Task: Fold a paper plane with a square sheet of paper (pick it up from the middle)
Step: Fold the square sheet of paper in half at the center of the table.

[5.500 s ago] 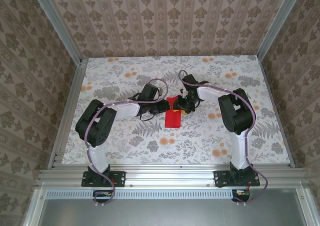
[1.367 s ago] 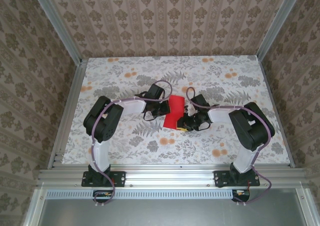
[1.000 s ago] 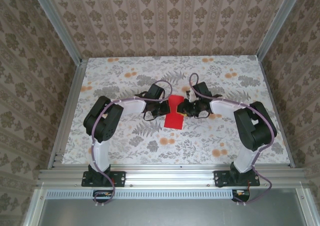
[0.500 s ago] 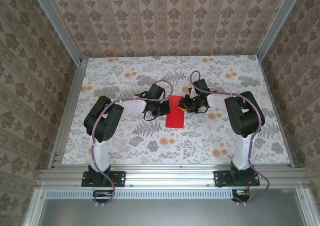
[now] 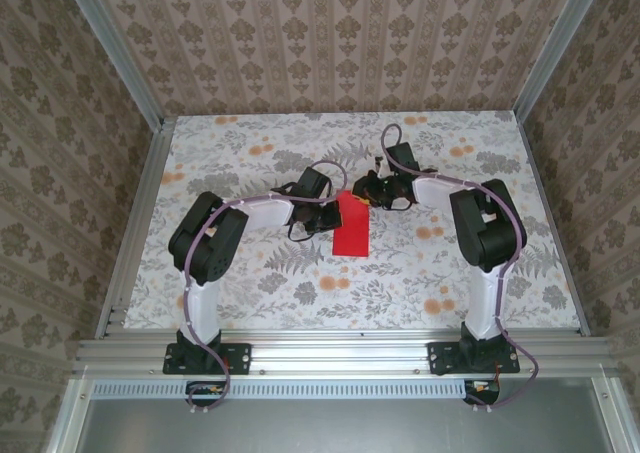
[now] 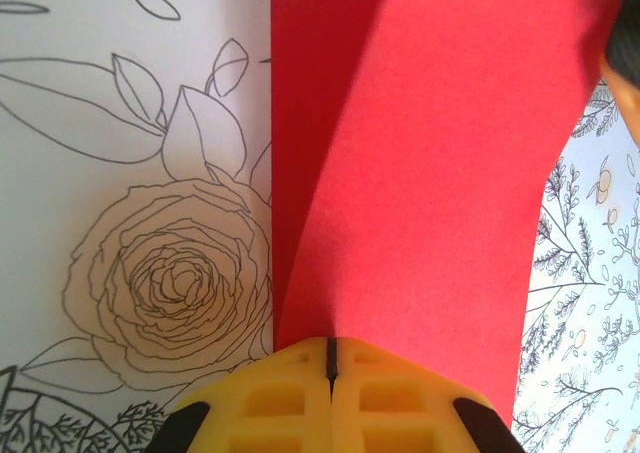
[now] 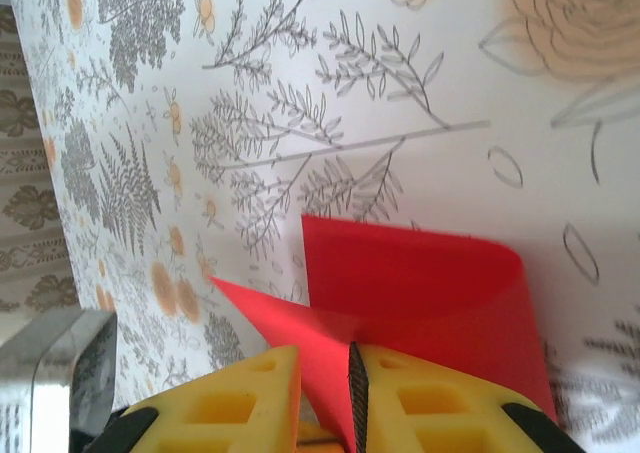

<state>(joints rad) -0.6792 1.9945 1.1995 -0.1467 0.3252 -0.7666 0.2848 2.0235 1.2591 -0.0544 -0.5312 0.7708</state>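
Right tool (image 7: 350,365) is part open at red paper (image 7: 420,273) above floral table (image 7: 330,63), patterned walls (image 5: 330,33) behind.

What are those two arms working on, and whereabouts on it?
The red paper. The left fingers pinch one side edge; the right fingers are part open at the far end, which curls over.

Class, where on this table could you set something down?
Free: the table along the back wall, and its near strip by the arm bases. Crowded: the middle, where left gripper and right gripper meet at the red paper.
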